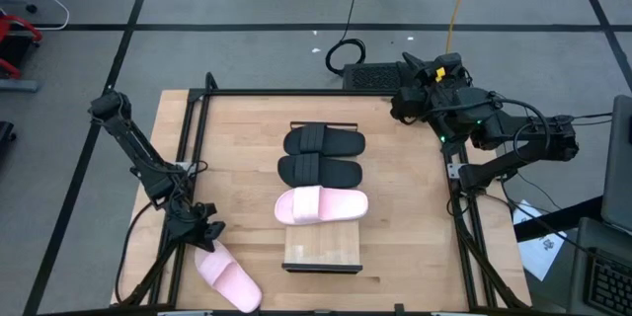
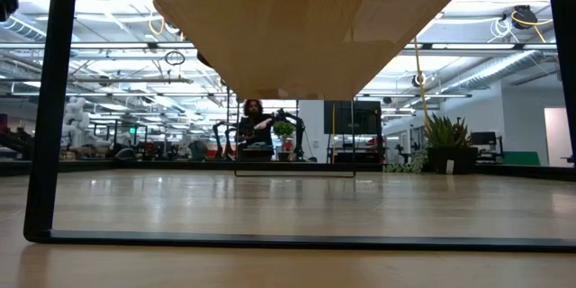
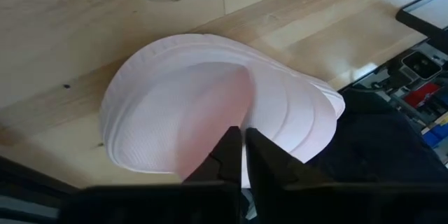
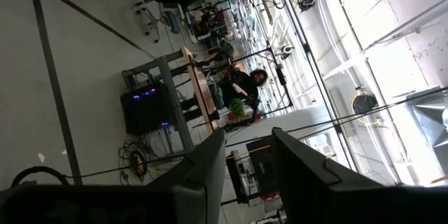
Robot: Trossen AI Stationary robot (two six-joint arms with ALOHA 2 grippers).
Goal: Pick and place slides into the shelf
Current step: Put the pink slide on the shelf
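Wooden tabletop (image 1: 237,168) with a black metal frame around it fills the overhead view, set on a grey floor. Along its middle lies the shelf (image 1: 322,249), a long pale board whose near end is bare. Three slides rest on it in a row: two matte black slides (image 1: 323,141) side by side at the far end, and one pale pink slide (image 1: 321,204) just beside them.

A second pink slide (image 1: 227,276) lies off the shelf, on the table near its front left corner. The left gripper (image 1: 204,235) is down at this slide, its fingers (image 3: 225,155) pressed almost together on the edge of the wide strap; they appear to pinch it, though the contact itself is partly hidden by the fingers.

The right gripper (image 1: 415,67) waits raised past the table's far right corner, well apart from everything, its two fingers (image 4: 203,168) partly spread with nothing between them.

From table height, a person (image 2: 254,126) shows far off in the room behind.
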